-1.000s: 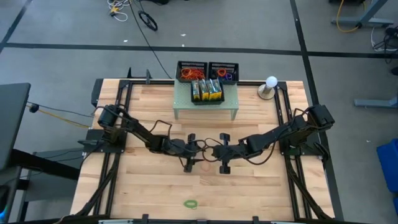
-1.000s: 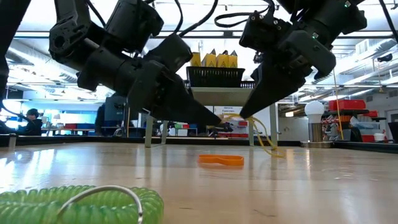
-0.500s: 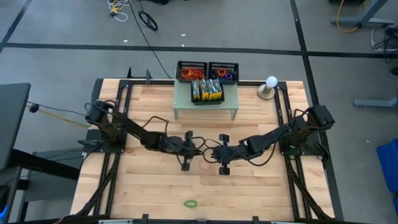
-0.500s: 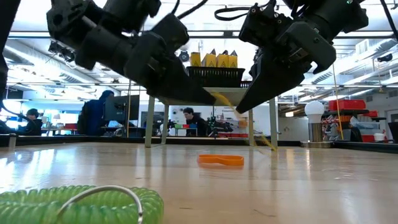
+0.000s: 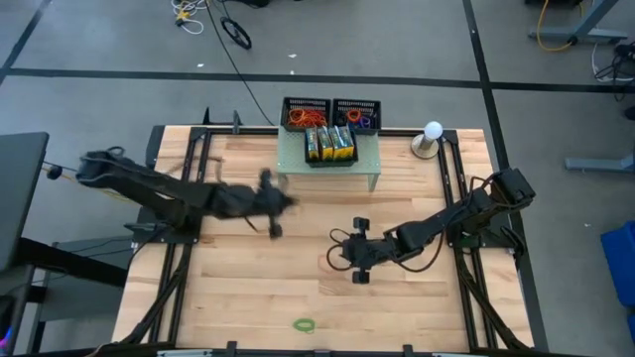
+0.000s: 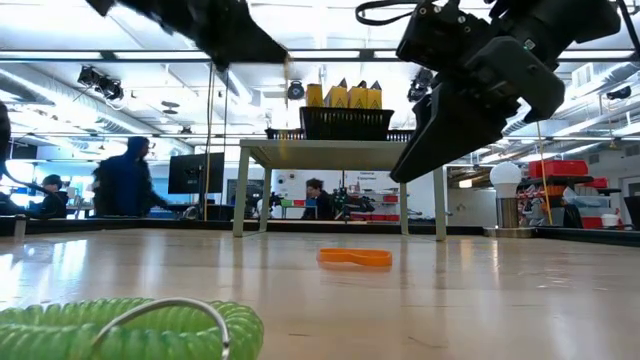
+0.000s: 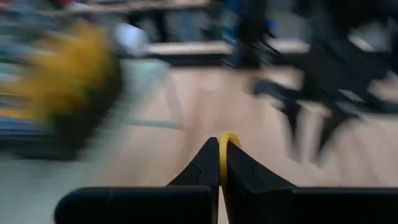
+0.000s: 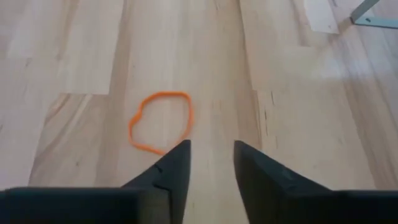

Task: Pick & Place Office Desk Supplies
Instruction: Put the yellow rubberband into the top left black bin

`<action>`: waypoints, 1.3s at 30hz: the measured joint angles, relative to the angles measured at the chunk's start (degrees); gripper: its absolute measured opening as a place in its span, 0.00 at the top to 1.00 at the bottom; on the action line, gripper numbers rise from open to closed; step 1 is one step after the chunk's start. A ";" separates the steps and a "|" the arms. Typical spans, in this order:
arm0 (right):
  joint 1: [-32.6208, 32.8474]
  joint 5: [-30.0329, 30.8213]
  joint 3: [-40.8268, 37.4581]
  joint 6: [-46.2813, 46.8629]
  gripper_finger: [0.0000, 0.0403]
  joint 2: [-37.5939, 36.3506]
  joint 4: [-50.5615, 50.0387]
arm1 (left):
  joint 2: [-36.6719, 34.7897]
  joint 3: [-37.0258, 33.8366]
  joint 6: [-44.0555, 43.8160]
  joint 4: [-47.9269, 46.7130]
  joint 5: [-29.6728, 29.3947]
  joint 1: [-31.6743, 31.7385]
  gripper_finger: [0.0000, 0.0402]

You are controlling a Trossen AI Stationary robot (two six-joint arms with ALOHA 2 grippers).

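My left gripper (image 5: 291, 201) (image 7: 222, 149) is high over the table's left half, in front of the pale green riser (image 5: 327, 167), and is shut on a yellow rubber band (image 7: 227, 138). My right gripper (image 5: 335, 256) (image 8: 211, 155) hovers open low over the table's middle, touching nothing. An orange rubber band (image 8: 163, 121) (image 6: 355, 257) lies flat on the wood just beyond its fingertips. Yellow-and-green crayon boxes (image 5: 329, 144) (image 6: 345, 95) stand in a tray on the riser. A green band (image 5: 305, 324) (image 6: 120, 325) lies near the front edge. My left gripper pinches the yellow rubber band between its two fingertips. A small arc of the band (image 7: 229, 135) stands out past the tips. The band is lifted clear of the table.
Two black mesh trays (image 5: 306, 111) (image 5: 357, 111) holding bands sit on the riser at its far edge. A white globe lamp (image 5: 432, 134) stands at the far right. Black frame rails run along both sides. Bare wood lies between the arms and the front edge.
Both grippers met over the table's middle with the yellow band between them. My left gripper took the band, then rose fast and swung back toward the table's left and far side. My right gripper opened, let the band go and stayed in place.
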 joint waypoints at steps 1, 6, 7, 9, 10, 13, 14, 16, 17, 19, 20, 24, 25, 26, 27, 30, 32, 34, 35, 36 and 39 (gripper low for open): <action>0.02 -0.02 0.00 -0.04 0.71 0.00 -0.02 | -2.56 0.00 0.07 -1.26 -1.20 1.32 0.99; 0.01 -0.02 0.00 -0.10 0.91 0.00 -0.02 | -11.06 3.15 0.84 -8.48 -1.77 11.89 0.99; -0.02 -0.02 0.00 -0.23 0.95 0.00 0.00 | -11.67 4.77 1.72 -9.71 -1.15 14.45 0.99; -0.13 -0.02 0.00 -0.95 0.98 0.00 0.00 | -11.91 8.20 4.47 -11.05 0.08 19.87 0.99; -0.18 -0.02 0.00 -1.23 0.98 0.00 0.00 | -11.46 10.05 5.55 -11.26 1.27 22.86 0.99; -0.52 -0.02 0.00 -1.60 0.95 0.00 0.26 | -8.33 15.79 5.99 -11.23 8.64 32.24 0.99; -0.55 -0.02 0.00 -1.62 0.94 0.00 0.26 | -6.84 17.60 5.44 -11.33 12.04 35.12 0.99; -0.73 -0.02 0.00 -2.10 0.95 0.00 0.26 | -3.32 21.17 3.79 -11.13 18.15 40.13 0.99; -0.75 -0.02 0.00 -2.24 0.96 0.00 0.28 | -1.39 22.86 3.13 -11.15 20.54 42.23 0.99; -0.74 -0.04 0.00 -2.53 0.98 0.00 0.28 | 2.59 25.69 2.19 -11.29 23.88 45.45 0.99; -0.74 -0.03 0.00 -2.70 0.98 0.00 0.30 | 4.53 26.93 1.45 -11.82 25.48 46.60 0.99; -0.74 -0.04 0.00 -3.56 0.98 0.00 0.33 | 10.61 29.60 -0.12 -12.58 31.24 49.23 0.99; -0.74 -0.04 0.00 -3.58 0.98 0.00 0.35 | 11.63 29.80 -0.20 -12.64 31.78 49.52 0.99; -0.74 -0.04 0.00 -3.59 0.97 0.00 0.35 | 12.40 29.86 -0.19 -12.65 31.93 49.68 0.99; -0.74 -0.04 0.00 -3.59 0.97 0.00 0.35 | 13.09 29.86 -0.19 -12.74 31.83 49.89 0.99; -0.74 -0.03 0.00 -3.58 0.97 0.00 0.38 | 14.58 29.88 -0.43 -13.77 29.19 50.30 0.98; -0.74 -0.04 0.00 -3.59 0.97 0.00 0.47 | 15.12 29.88 -0.53 -15.09 28.83 50.67 0.97; -0.74 -0.04 0.00 -3.62 0.98 0.00 0.68 | 15.20 29.88 -0.35 -17.39 28.63 50.74 0.94; -0.74 -0.06 0.00 -3.63 0.98 0.00 0.94 | 15.19 29.88 0.25 -18.58 28.48 50.74 0.92; -0.74 -0.04 0.00 -3.65 0.98 0.00 1.26 | 15.21 29.88 0.88 -19.75 28.26 50.70 0.90; -0.76 -0.04 0.02 -4.02 0.97 0.00 1.92 | 15.01 29.88 1.39 -22.72 26.46 50.61 0.82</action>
